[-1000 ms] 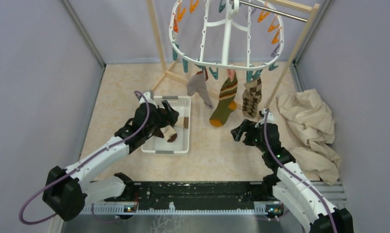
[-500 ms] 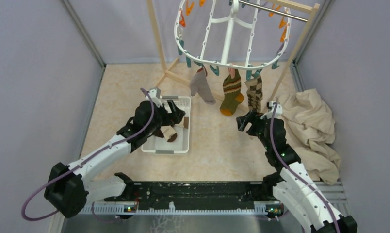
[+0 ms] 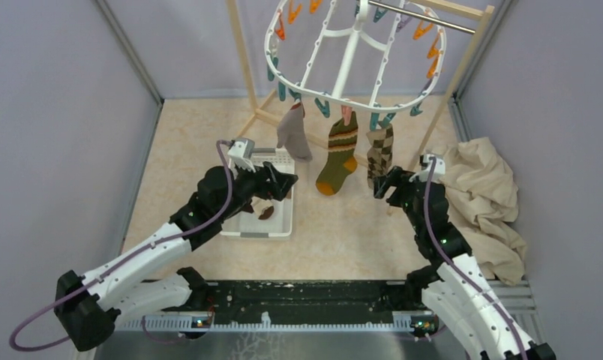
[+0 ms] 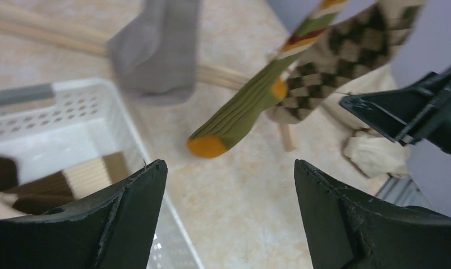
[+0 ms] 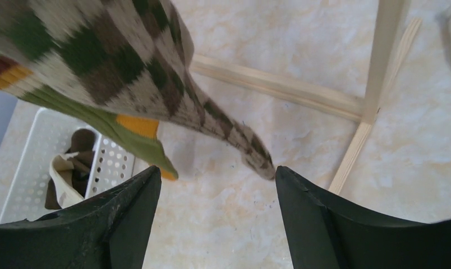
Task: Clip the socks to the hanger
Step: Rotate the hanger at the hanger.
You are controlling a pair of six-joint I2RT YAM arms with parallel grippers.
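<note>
Floor (image 3: 336,225) lies open between basket (image 3: 257,235) and right pincer (image 3: 379,187); hanging socks (image 3: 337,154) crowd beyond

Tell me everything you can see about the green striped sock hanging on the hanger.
The striped sock is ribbed knit, olive green with an orange toe and heel patch, and brown, red and cream bands near the cuff. It hangs toe-down from a peg on the hanger, between the grey sock and the argyle sock.

Soft even light, weak shadows on floor. Left wrist view: grey sock (image 4: 156,50) blurred; top view sharp.
</note>
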